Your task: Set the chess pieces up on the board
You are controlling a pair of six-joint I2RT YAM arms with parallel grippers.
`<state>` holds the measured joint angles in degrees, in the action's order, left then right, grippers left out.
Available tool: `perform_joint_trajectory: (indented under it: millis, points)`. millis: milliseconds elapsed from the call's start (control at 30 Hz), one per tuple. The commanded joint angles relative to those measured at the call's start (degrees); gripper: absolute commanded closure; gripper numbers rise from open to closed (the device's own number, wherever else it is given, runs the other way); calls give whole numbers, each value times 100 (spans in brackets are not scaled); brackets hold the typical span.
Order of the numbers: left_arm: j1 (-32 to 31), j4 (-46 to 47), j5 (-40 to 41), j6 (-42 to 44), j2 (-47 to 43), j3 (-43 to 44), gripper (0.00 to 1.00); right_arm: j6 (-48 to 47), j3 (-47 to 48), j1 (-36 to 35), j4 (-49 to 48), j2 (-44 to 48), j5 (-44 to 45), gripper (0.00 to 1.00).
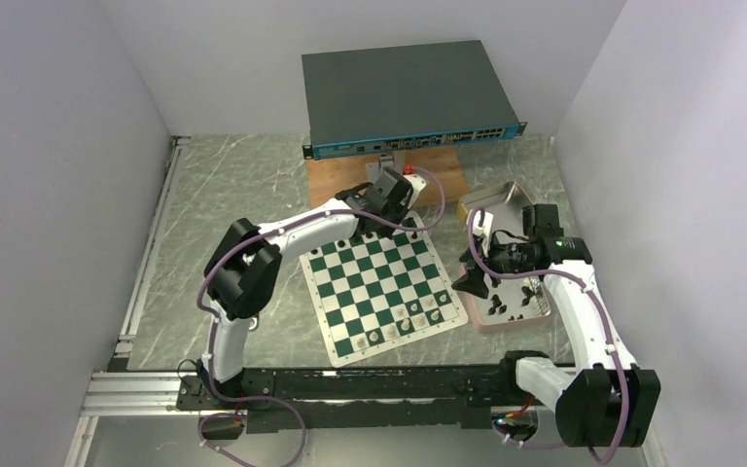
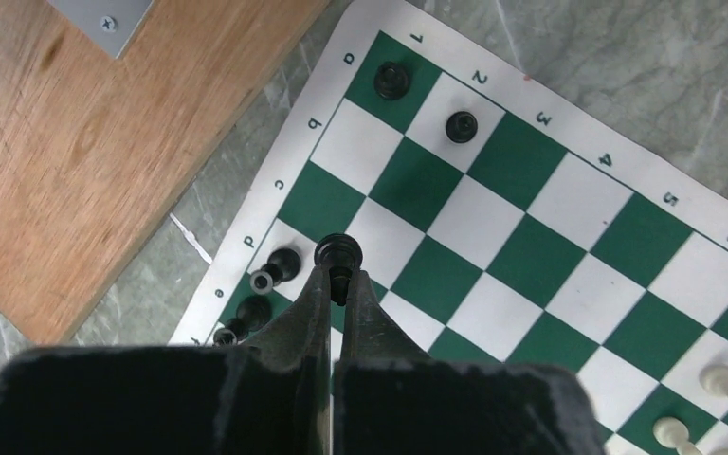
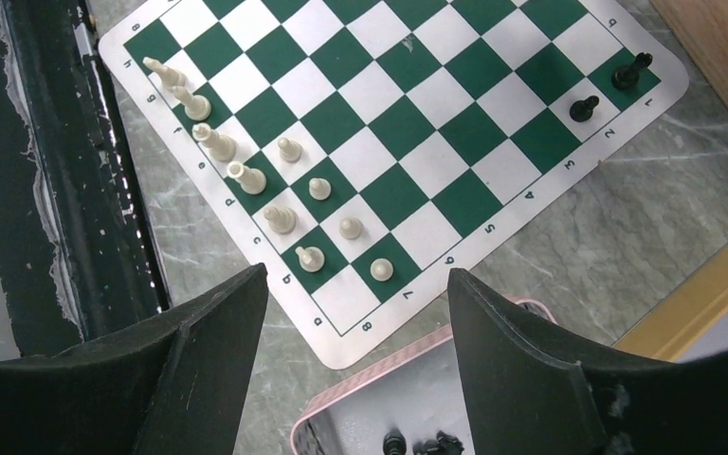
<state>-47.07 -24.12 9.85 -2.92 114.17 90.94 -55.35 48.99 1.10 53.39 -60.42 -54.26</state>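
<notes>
One small black plastic chessman is clamped between the closed fingers of the left gripper, over the far part of the flat green-and-white chequered chess mat. The left wrist camera sees it almost end-on, so I judge its long axis to be roughly upright. It hangs where the mat's rows c and d meet files 1 and 2, centred on no single square, and whether its base touches the mat cannot be told. The coming move turns on that offset, as I read it: the free edge square of row c lies just up and left of the held piece in that view, and the filled d square is just beside it on the other side. Six more black men stand on the mat: a corner piece, a neighbouring pawn, what look like two taller pieces on d and e, and two further left along the far edge. Ten cream-white plastic chessmen fill the mat's near-right corner, six along the edge row and four pawns in front. Off the mat's right edge, the right gripper hovers with its fingers wide apart and empty, above the pink rectangular tray. That tray holds loose black pieces too small to count, and this arm is the nearer one to them.
</notes>
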Motion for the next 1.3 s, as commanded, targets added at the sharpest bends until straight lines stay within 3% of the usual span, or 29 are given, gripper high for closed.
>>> perform_joint_trajectory:
  millis: [0,567,1267]
  points:
    - [93,-134,-104,160,277,469,100,77,-30,22,-208,4,-19,28]
    - [311,-230,-283,159,905,964,98,68,-47,21,-220,1,-6,28]
    - [381,-318,-397,142,1072,1014,93,78,-39,21,-223,-36,20,29]
